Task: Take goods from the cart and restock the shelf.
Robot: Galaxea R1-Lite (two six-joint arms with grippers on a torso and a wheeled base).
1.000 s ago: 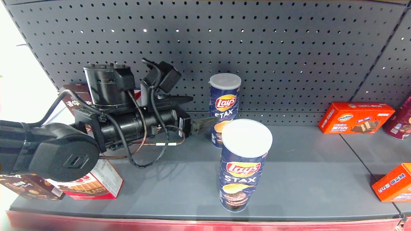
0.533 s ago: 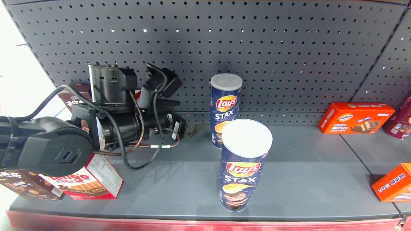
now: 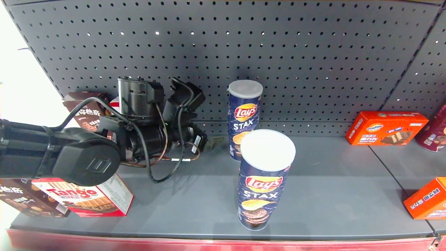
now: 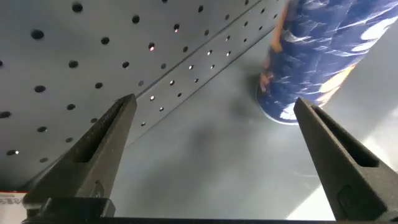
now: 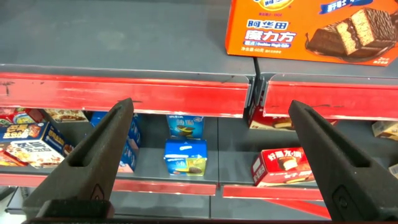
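Two dark blue chip cans stand upright on the grey shelf [image 3: 334, 195]: one at the back by the pegboard [image 3: 244, 115], one nearer the front edge [image 3: 264, 181]. My left gripper [image 3: 213, 141] hovers low over the shelf just left of the back can, apart from it. In the left wrist view it [image 4: 214, 102] is open with nothing between its fingers, and the back can [image 4: 317, 56] stands beyond them. My right gripper [image 5: 211, 104] is open and empty, facing the red shelf edges [image 5: 130, 93] lower down, under an orange snack box [image 5: 311, 28].
A red-and-white wafer box [image 3: 89, 197] and a brown box [image 3: 21, 204] lie at the shelf's front left, another brown box [image 3: 83, 109] behind the arm. Orange boxes [image 3: 385, 127] [image 3: 427, 198] and a maroon can [image 3: 435, 134] sit at the right. Lower shelves hold small boxes [image 5: 185, 155].
My left arm has drawn back to the left; its open fingers, close beside the back can a second ago, now stand farther from it. Both cans stay put.
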